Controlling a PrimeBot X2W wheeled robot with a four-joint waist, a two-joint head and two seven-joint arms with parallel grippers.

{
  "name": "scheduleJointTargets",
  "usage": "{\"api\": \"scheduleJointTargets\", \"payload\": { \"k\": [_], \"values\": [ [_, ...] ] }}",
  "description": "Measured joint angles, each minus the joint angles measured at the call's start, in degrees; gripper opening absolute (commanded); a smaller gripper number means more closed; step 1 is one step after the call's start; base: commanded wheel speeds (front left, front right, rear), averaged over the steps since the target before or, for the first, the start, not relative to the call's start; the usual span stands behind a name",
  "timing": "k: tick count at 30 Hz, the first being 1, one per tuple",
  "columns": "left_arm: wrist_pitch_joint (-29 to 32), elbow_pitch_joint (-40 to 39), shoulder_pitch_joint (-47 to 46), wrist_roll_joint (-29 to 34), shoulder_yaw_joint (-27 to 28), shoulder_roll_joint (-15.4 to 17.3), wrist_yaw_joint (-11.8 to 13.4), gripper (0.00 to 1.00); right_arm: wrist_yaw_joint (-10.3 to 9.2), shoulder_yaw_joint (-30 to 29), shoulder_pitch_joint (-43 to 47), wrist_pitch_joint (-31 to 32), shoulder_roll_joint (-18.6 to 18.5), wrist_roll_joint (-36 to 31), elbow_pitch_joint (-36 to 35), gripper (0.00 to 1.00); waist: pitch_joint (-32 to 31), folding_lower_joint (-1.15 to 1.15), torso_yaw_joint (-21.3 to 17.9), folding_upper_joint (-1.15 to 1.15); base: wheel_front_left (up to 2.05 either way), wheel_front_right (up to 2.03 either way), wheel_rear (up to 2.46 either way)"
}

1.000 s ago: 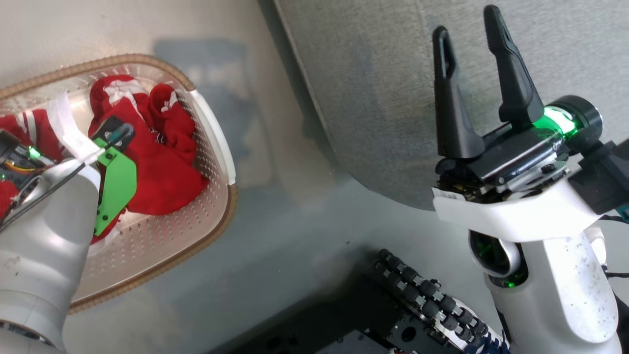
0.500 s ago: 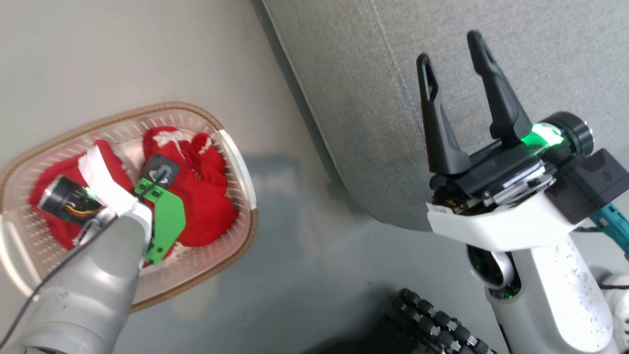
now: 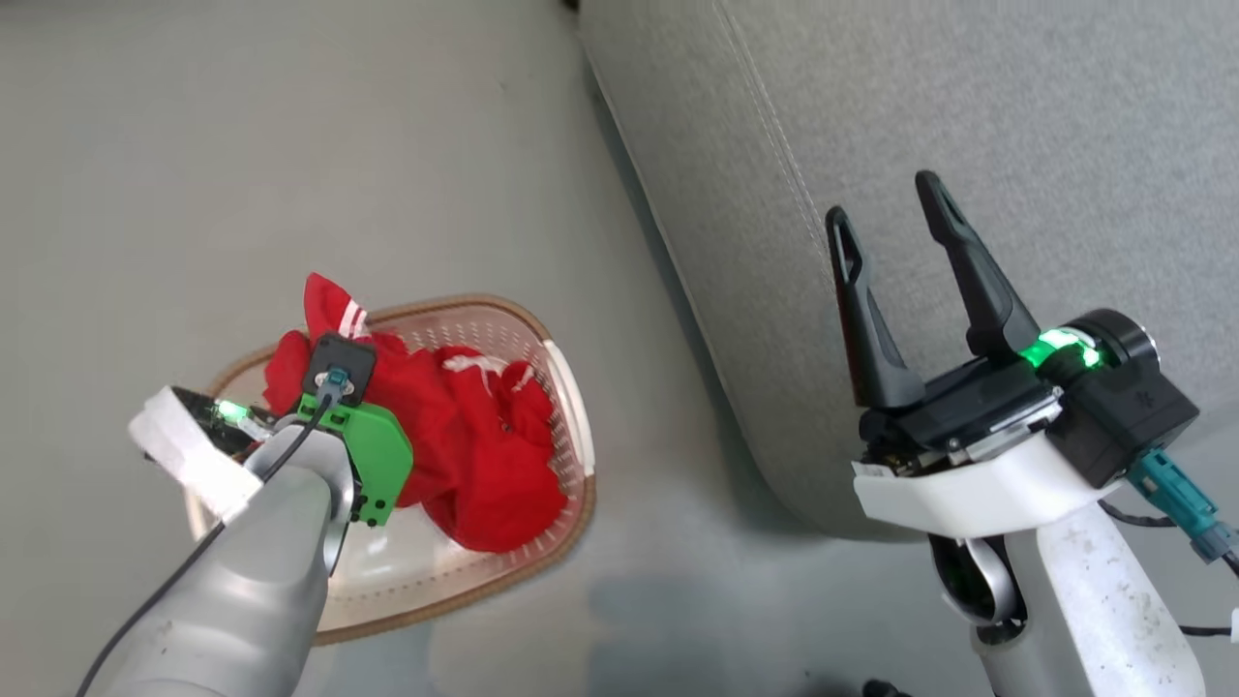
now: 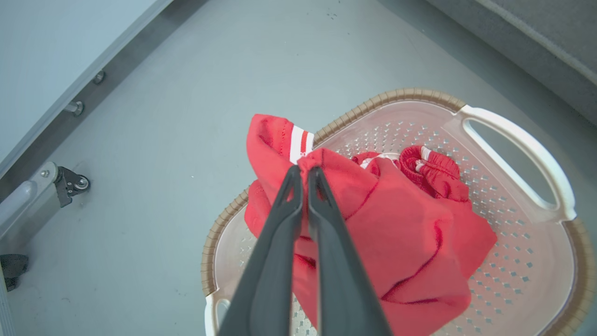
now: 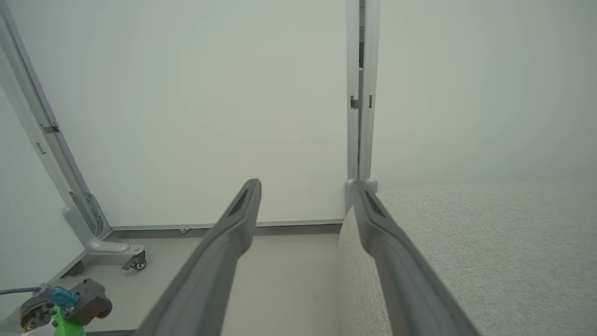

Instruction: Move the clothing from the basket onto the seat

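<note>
Grey floor (image 3: 242, 145), white wall panels (image 5: 186, 116)

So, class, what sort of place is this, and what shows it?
Probably a test room staged like a home: a grey upholstered seat and a laundry basket of red clothing stand on smooth grey floor, beside plain white panels on castor feet.

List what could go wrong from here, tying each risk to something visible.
1. The left gripper pinches only a small fold of the clothing; the fabric might slip out.
2. Much of the bunch lies in the basket; trailing fabric could drag over the rim onto the floor.
3. The open right gripper hangs over the seat edge and may snag the cloth.
</note>
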Motion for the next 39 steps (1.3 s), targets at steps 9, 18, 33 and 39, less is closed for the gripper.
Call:
{"api": "scheduleJointTargets", "payload": {
  "k": [9,18,33,39],
  "values": [
    [-3.7,-14.9,6.3,-2.7,3.9,1.3,1.4,0.00,-0.01,-0.7,3.8,0.0,-0.1,-1.3,1.4,1.00,-8.2,0.00,3.9,0.00,0.00,0.00,0.00],
    [-3.7,-48.5,18.0,-2.6,11.5,3.6,3.6,0.00,-0.01,-1.5,6.1,0.0,-0.1,-2.1,1.7,1.00,-14.2,0.00,6.7,0.00,0.00,0.00,0.00],
    [-3.9,-80.5,28.4,-3.2,20.9,-5.9,-6.3,0.00,-0.01,-1.2,8.1,0.0,-0.2,-2.5,2.0,1.00,-16.9,0.00,7.3,0.00,0.00,0.00,0.00],
    [-3.9,-84.3,29.3,-6.2,19.4,-6.3,-9.3,0.00,-0.01,-0.7,8.9,0.0,-0.5,-2.5,2.3,1.00,-17.0,0.00,6.9,0.00,0.00,0.00,0.00]
  ]
}}
